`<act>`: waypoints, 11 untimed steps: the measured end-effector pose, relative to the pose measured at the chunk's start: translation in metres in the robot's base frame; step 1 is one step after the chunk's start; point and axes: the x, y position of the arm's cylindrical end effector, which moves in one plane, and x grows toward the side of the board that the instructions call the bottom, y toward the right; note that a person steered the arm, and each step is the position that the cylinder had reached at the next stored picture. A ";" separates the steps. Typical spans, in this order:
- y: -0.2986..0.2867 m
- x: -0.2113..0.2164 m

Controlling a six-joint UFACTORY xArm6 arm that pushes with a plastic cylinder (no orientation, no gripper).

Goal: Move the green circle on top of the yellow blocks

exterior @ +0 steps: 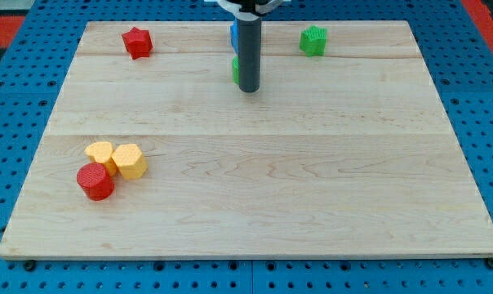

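— Wooden bench (312, 188): where's the green circle (235, 69)?
— Touching my tip (248, 88), on its left, mostly hidden.
— The yellow blocks (118, 158)?
— Far down-left of it. It's a bare rod; no pincer to part or close.

The work surface is a pale wooden board (255, 180) with visible plank seams, resting on a blue perforated base (10, 122). Near the far left corner lies a red star block (137, 42). Near the far right corner lies a green star block (313, 40). At the middle of the far edge, a blue block (233, 33) and a green block (236, 69) are each only partly visible; their shapes cannot be determined. Toward the near left corner, two yellow blocks (99, 153) (129, 161) sit touching each other, with a red circle (95, 181) touching them on the near side.
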 end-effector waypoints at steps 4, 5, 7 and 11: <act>-0.051 0.008; -0.053 0.012; -0.077 0.001; -0.148 0.053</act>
